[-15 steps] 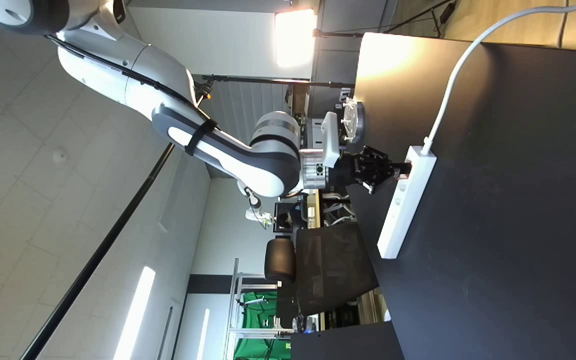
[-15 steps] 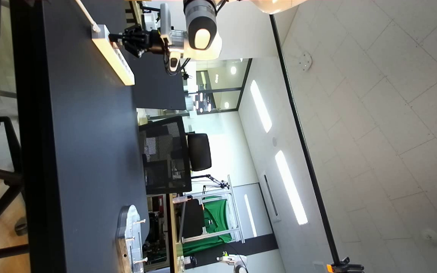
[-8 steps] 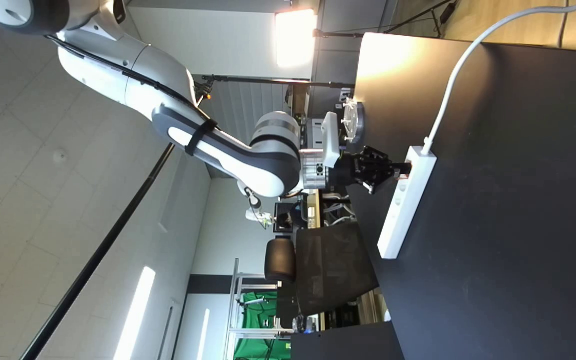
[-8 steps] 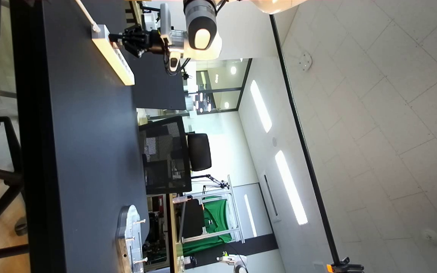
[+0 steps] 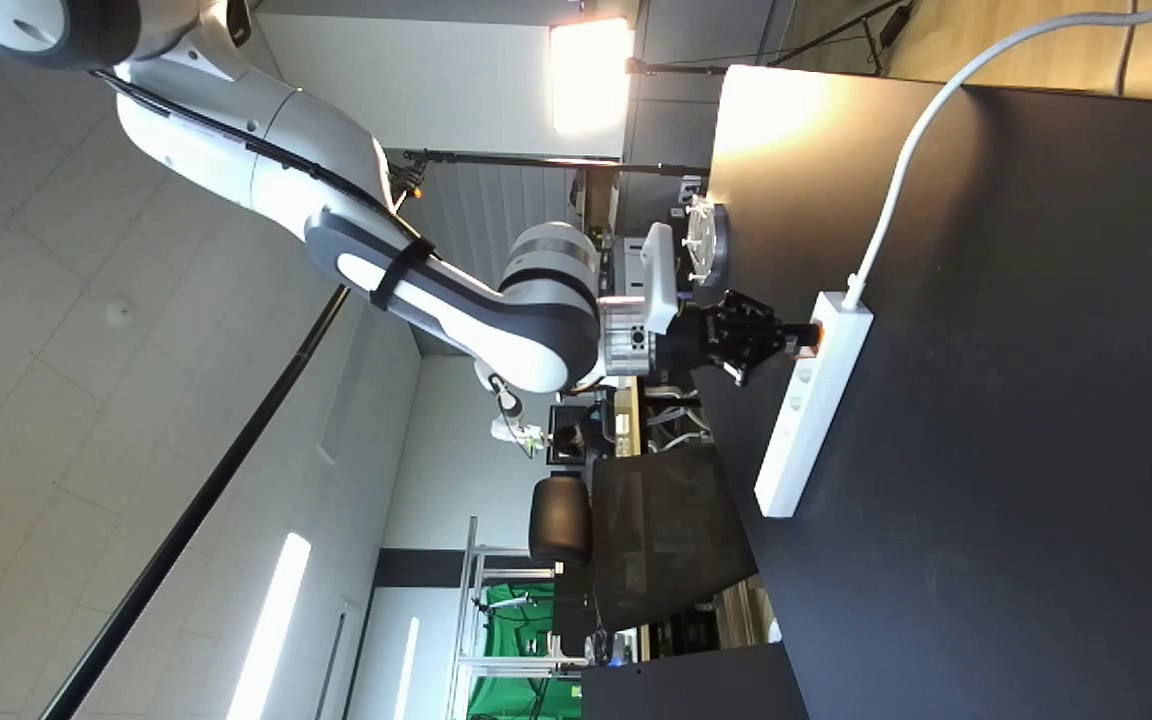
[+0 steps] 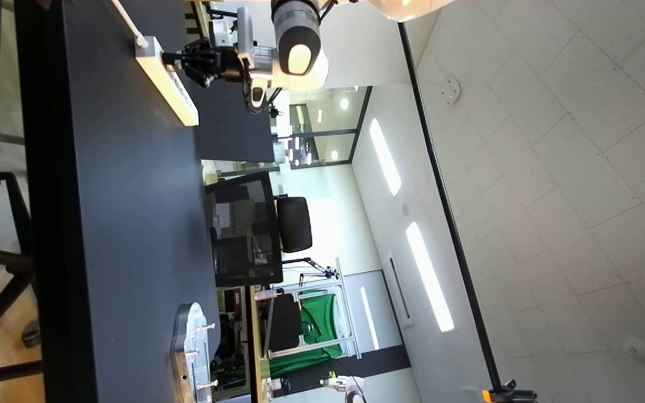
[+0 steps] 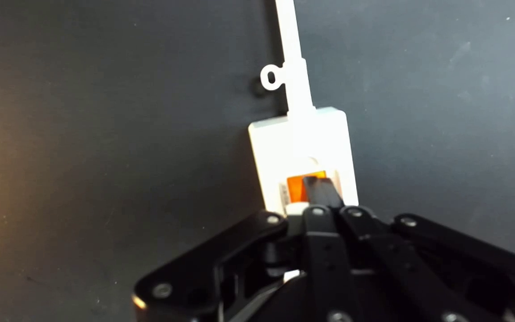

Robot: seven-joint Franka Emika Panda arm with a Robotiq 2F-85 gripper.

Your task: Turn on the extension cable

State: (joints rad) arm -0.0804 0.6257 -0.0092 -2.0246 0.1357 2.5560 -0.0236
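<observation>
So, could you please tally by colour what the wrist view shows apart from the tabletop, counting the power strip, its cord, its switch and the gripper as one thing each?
White: 2 (power strip, cord)
Orange: 1 (switch)
Black: 1 (gripper)
Total: 4

1. A broad, flat, matte black tabletop [image 5: 996, 480] spreads beneath the gripper [image 5: 812, 338].
2. A rounded, pale-topped board [image 6: 198, 342] with slim upright pegs [image 6: 208, 385] rests on the tabletop, well apart from the gripper.
3. A black mesh-backed chair [image 6: 244, 229] with a padded headrest [image 6: 294, 224] stands well beyond the gripper.
4. A bright rectangular lamp [image 5: 591, 77] glows well apart from the gripper.
5. A green cloth [image 6: 319, 327] hangs in a silver-coloured metal frame [image 6: 308, 347], far beyond the gripper.
</observation>
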